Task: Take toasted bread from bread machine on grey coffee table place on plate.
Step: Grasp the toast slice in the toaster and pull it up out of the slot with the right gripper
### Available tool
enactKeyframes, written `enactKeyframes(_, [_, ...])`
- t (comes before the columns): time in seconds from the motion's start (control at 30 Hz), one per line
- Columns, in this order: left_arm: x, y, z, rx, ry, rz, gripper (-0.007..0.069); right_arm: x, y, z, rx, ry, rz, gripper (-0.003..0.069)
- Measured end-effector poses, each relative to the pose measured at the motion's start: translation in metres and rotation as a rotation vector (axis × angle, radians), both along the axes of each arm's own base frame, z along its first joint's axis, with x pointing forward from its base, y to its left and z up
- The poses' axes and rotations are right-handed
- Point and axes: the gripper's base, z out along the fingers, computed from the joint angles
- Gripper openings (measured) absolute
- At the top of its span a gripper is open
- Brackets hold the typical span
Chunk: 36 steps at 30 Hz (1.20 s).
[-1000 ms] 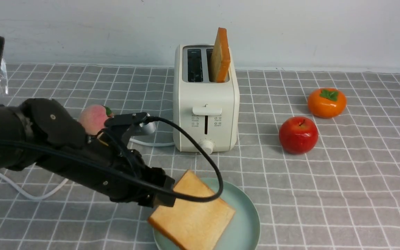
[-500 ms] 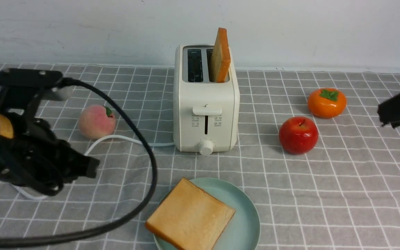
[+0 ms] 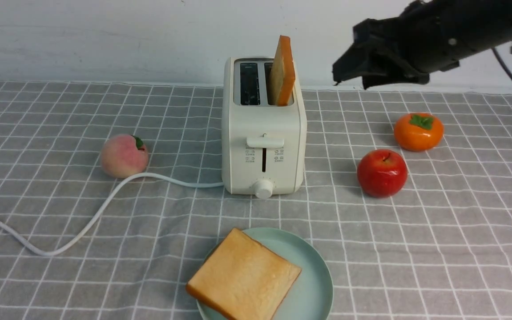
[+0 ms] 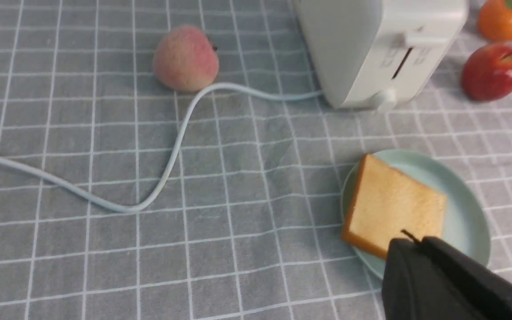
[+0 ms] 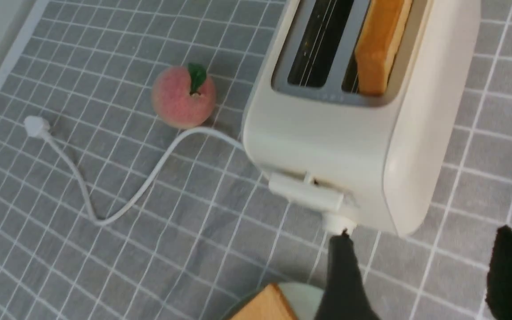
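White plug (image 5: pixel 33 126) in right wrist view only, right gripper (image 5: pixel 424 233) agape; left gripper (image 4: pixel 409 249) shut

Non-task items, front view:
- peach (image 3: pixel 123 156): left side, pink-yellow skin, small green leaf at the stem. Sits alone, well apart from the other fruit.
- apple (image 3: pixel 381 172): right side, glossy red, short dark stem, upright.
- persimmon (image 3: pixel 418 131): orange, green calyx on top. Farther back than the apple and a bit more to the right, near it but not touching.
- wall (image 3: pixel 104 35): plain white, faint scuffs, runs across the whole back edge.

Left wrist view catches all three fruits, same layout.
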Motion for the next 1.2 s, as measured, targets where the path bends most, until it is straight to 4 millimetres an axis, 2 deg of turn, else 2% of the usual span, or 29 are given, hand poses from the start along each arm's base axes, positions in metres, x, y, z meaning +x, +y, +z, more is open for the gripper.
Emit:
enactKeyframes(0.1, [-0.026, 0.009, -0.012, -0.02, -0.053, 0.001, -0.0014, 0.036, 0.012, -0.016, 0.011, -0.032, -0.027, 0.0508])
enactKeyframes(0.17, [-0.036, 0.013, -0.025, -0.024, -0.052, 0.002, -0.0014, 0.057, 0.018, -0.027, 0.021, -0.052, -0.047, 0.0536])
enactKeyframes(0.2, [-0.037, 0.013, -0.025, -0.025, -0.055, 0.003, -0.0014, 0.059, 0.019, -0.028, 0.021, -0.051, -0.047, 0.0536])
enactKeyframes(0.23, [-0.043, 0.014, -0.035, -0.048, -0.035, 0.008, -0.0014, 0.073, 0.024, -0.037, 0.037, -0.06, -0.06, 0.0547])
enactKeyframes(0.43, [-0.05, 0.016, -0.061, -0.109, 0.058, 0.045, -0.0014, 0.102, 0.042, -0.061, 0.059, -0.064, -0.057, 0.0554])
enactKeyframes(0.57, [-0.051, 0.016, -0.067, -0.108, 0.085, 0.051, -0.0014, 0.106, 0.054, -0.074, 0.057, -0.048, -0.041, 0.0553])
enactKeyframes(0.67, [-0.051, 0.017, -0.068, -0.099, 0.086, 0.059, -0.0014, 0.107, 0.058, -0.078, 0.047, -0.055, -0.039, 0.0508])
enactKeyframes(0.73, [-0.05, 0.018, -0.068, -0.086, 0.08, 0.07, -0.0014, 0.108, 0.058, -0.077, 0.033, -0.073, -0.04, 0.0388])
enactKeyframes(0.77, [-0.05, 0.019, -0.068, -0.084, 0.079, 0.071, -0.0014, 0.108, 0.058, -0.077, 0.033, -0.074, -0.04, 0.0372])
enactKeyframes(0.8, [-0.05, 0.02, -0.068, -0.072, 0.074, 0.08, -0.0014, 0.107, 0.057, -0.071, 0.036, -0.096, -0.046, 0.0227])
enactKeyframes(0.83, [-0.049, 0.021, -0.068, -0.064, 0.069, 0.086, -0.0014, 0.106, 0.057, -0.066, 0.036, -0.108, -0.047, 0.0121])
enactKeyframes(0.87, [-0.049, 0.021, -0.068, -0.062, 0.069, 0.087, -0.0014, 0.106, 0.057, -0.065, 0.036, -0.111, -0.047, 0.0121])
enactKeyframes(0.9, [-0.049, 0.021, -0.068, -0.055, 0.066, 0.092, -0.0014, 0.103, 0.055, -0.055, 0.039, -0.135, -0.047, 0.0072])
enactKeyframes(1.0, [-0.049, 0.022, -0.068, -0.048, 0.063, 0.097, -0.0014, 0.085, 0.048, -0.014, 0.044, -0.212, -0.04, 0.0083])
enactKeyframes(1.07, [-0.049, 0.023, -0.068, -0.044, 0.06, 0.1, -0.0014, 0.064, 0.041, 0.02, 0.035, -0.261, -0.021, 0.0084])
enactKeyframes(1.1, [-0.049, 0.023, -0.068, -0.044, 0.06, 0.1, -0.0014, 0.061, 0.04, 0.023, 0.034, -0.266, -0.018, 0.0084])
enactKeyframes(1.13, [-0.048, 0.023, -0.067, -0.044, 0.055, 0.101, -0.0014, 0.039, 0.034, 0.05, 0.022, -0.282, 0.013, 0.0084])
enactKeyframes(1.17, [-0.048, 0.023, -0.067, -0.044, 0.052, 0.101, -0.0014, 0.024, 0.03, 0.064, 0.016, -0.283, 0.037, 0.0084])
enactKeyframes(1.2, [-0.048, 0.023, -0.067, -0.043, 0.052, 0.102, -0.0014, 0.021, 0.029, 0.067, 0.018, -0.29, 0.037, 0.0084])
